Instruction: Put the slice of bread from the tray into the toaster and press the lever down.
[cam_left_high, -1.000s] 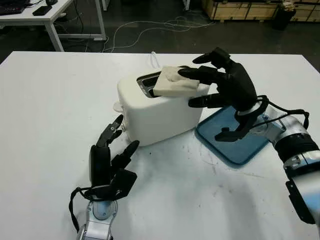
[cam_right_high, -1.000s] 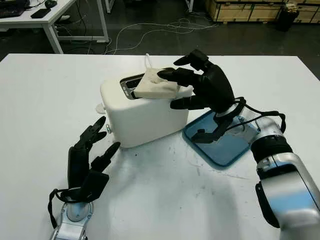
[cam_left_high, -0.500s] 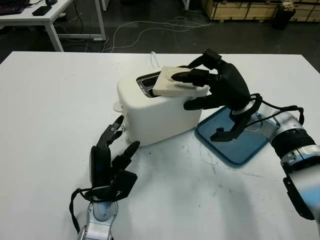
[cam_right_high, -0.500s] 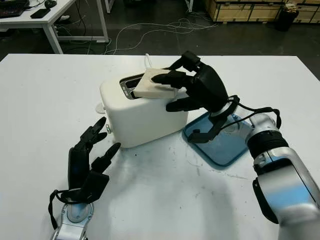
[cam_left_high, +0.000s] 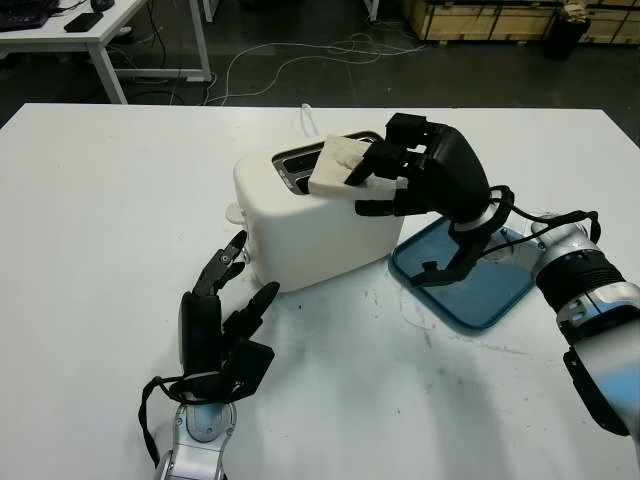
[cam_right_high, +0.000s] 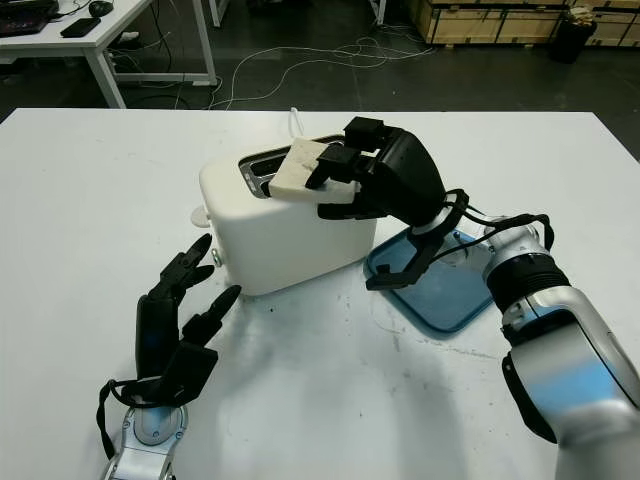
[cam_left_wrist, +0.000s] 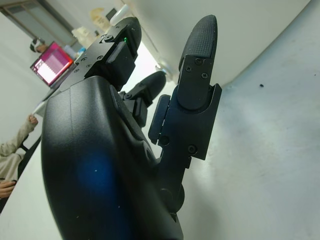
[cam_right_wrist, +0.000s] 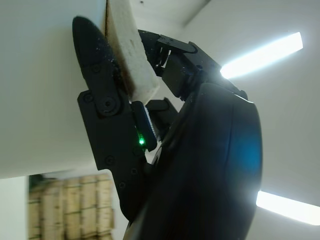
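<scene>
A white toaster (cam_left_high: 300, 225) stands mid-table, its lever (cam_left_high: 235, 213) on the left end. A pale bread slice (cam_left_high: 336, 165) tilts over the near slot at the toaster's top right, and my right hand (cam_left_high: 395, 175) is shut on it, fingers above and thumb below. The right wrist view has the bread slice (cam_right_wrist: 130, 55) pinched between the fingers (cam_right_wrist: 100, 100) against the toaster wall. My left hand (cam_left_high: 222, 325) is open above the table in front of the toaster's left end, a little below the lever. The blue tray (cam_left_high: 475, 285) lies right of the toaster.
A white cord (cam_left_high: 306, 115) trails from behind the toaster. The table's far edge gives onto a dark floor with cables and a white desk (cam_left_high: 100, 35) at the back left. In the left wrist view a person's arm (cam_left_wrist: 10, 150) sits at the edge.
My right hand has curled round the bread and shifted left, tipping the slice up from nearly flat towards the slot. The left hand has stayed put.
</scene>
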